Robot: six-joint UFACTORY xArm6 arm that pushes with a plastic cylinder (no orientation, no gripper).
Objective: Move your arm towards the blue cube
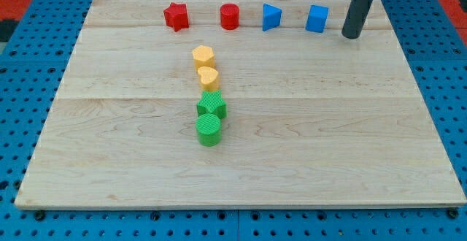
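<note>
The blue cube point(317, 18) stands near the view's top, right of centre, on the wooden board point(328, 124). My tip point(352, 35) is just to the cube's right, a short gap apart and not touching it. The dark rod rises from it out of the view's top. A blue wedge-shaped block point(271, 17) stands left of the cube.
A red cylinder point(230, 16) and a red star point(176, 16) continue the top row to the left. Two yellow blocks point(203, 55) point(209, 77), a green star point(211, 106) and a green cylinder point(209, 129) form a column at the middle. A blue pegboard surrounds the board.
</note>
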